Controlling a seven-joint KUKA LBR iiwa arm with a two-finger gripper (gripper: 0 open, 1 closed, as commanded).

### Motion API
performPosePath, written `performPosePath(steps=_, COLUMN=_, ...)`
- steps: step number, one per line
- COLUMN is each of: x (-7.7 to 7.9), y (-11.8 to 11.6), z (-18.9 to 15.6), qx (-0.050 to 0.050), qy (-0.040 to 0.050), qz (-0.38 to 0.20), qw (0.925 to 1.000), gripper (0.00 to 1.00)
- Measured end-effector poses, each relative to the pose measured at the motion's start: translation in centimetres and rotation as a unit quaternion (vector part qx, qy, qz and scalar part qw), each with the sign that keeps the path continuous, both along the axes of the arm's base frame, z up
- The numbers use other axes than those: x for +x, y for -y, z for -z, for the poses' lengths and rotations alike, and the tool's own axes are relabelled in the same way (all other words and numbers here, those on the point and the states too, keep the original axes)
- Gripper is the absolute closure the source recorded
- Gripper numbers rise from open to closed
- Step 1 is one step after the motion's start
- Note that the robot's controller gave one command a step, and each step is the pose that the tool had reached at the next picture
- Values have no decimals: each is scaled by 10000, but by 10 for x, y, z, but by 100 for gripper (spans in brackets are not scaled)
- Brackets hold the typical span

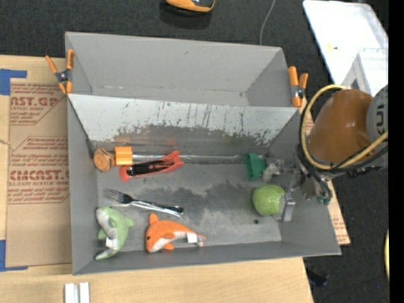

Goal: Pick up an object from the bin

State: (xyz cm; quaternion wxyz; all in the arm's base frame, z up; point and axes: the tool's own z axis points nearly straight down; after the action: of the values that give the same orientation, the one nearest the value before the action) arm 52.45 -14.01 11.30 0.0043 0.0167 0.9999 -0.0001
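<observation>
your gripper point(284, 189) sits with fingers spread, just right of the green ball point(267, 201); it looks light, smooth, likely to roll, so pinch across its widest middle.

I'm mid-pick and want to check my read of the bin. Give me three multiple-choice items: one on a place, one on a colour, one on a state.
1. Which thing lies nearest the gripper?
A. the fork
B. the green ball
C. the orange fish toy

2. What colour is the soft toy just left of the orange fish toy?
A. pale green
B. blue
C. red

3. How is the fork placed?
A. upright against the back wall
B. lying flat on the bin floor
C. lifted by the gripper

Answers:
1 B: the green ball sits right beside the gripper at the bin's right side.
2 A: the soft toy in the near left corner is pale green.
3 B: the fork lies flat in the left half, well apart from the gripper.
</observation>
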Motion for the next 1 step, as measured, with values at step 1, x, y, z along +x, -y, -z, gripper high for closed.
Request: performPosePath(steps=1, x=-6, y=2, z=46, qx=9, qy=-28, qz=26, qw=10000, gripper=0)
